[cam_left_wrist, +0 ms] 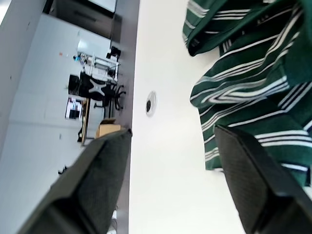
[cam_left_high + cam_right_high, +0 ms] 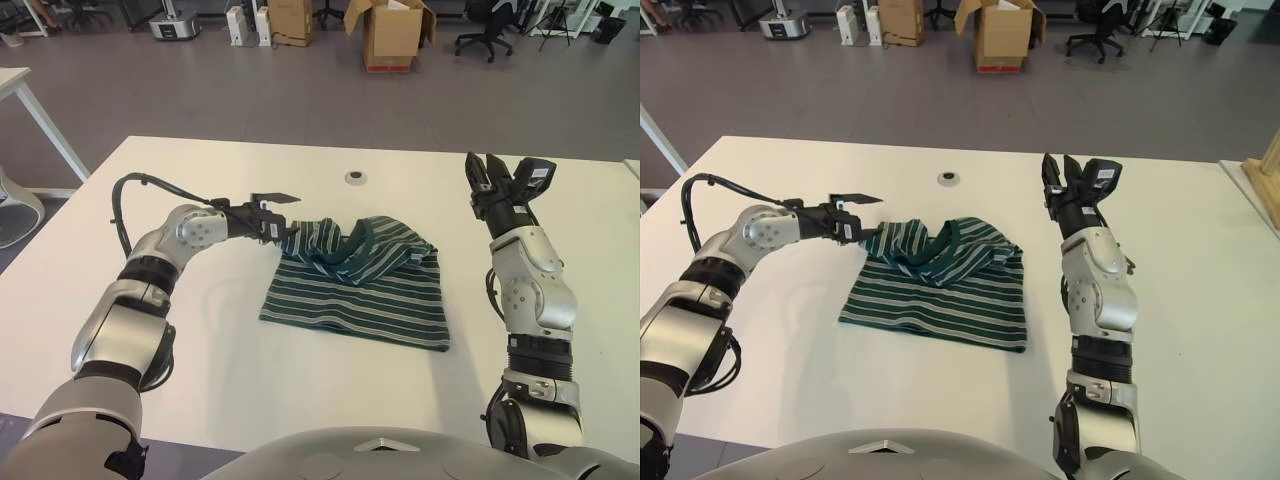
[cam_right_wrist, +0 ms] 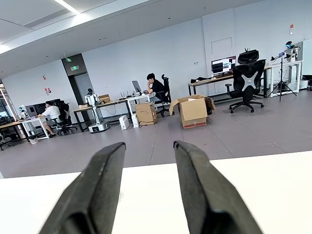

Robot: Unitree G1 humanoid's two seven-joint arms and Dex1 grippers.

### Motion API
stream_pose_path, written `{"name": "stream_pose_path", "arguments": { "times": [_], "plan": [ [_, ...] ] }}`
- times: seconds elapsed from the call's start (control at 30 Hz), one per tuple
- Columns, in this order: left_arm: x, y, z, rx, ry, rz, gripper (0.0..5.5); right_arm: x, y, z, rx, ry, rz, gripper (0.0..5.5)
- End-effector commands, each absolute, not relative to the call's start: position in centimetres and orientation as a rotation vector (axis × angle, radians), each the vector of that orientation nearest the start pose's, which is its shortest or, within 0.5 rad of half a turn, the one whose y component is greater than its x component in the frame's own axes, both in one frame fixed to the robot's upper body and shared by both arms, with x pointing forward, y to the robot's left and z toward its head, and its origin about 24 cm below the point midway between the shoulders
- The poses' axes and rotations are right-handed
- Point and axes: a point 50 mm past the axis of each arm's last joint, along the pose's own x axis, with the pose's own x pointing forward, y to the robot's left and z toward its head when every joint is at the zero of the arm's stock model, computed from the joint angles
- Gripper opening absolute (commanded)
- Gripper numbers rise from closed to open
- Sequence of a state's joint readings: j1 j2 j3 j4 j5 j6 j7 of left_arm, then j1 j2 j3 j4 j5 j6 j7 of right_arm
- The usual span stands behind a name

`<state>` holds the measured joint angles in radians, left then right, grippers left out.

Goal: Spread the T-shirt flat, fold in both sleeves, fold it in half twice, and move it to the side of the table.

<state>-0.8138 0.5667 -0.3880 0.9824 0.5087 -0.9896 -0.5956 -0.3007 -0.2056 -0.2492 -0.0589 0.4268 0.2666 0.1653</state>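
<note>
A green T-shirt with white stripes (image 2: 360, 290) lies bunched at the middle of the white table (image 2: 220, 390). Its lower half is flat, while its upper part is rumpled with the collar (image 2: 352, 243) showing. My left gripper (image 2: 284, 215) is open at the shirt's far left corner, one finger above the cloth edge and one beside it. In the left wrist view the striped cloth (image 1: 253, 87) lies against one finger (image 1: 253, 185). My right gripper (image 2: 489, 168) is held about level above the table, to the right of the shirt, open with nothing in it (image 3: 148, 146).
A small round cable grommet (image 2: 355, 178) sits in the table behind the shirt. Bare table surface lies to the left, right and front of the shirt. Cardboard boxes (image 2: 392, 32) and an office chair (image 2: 488, 30) stand on the floor beyond the far edge.
</note>
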Motion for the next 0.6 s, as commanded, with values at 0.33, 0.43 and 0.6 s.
{"name": "stream_pose_path", "arguments": {
  "times": [0.33,0.43,0.6],
  "plan": [
    [33.8,13.6,8.4,1.647,-0.399,-1.392,3.08,29.6,-20.8,12.7,0.249,-0.166,0.078,1.85],
    [33.7,12.9,8.2,1.649,-0.447,-1.399,3.08,29.6,-20.8,12.5,0.251,-0.162,0.077,1.85],
    [33.0,13.2,7.1,1.660,-0.410,-1.506,2.00,29.7,-20.8,12.7,0.250,-0.168,0.076,1.85]
  ]
}}
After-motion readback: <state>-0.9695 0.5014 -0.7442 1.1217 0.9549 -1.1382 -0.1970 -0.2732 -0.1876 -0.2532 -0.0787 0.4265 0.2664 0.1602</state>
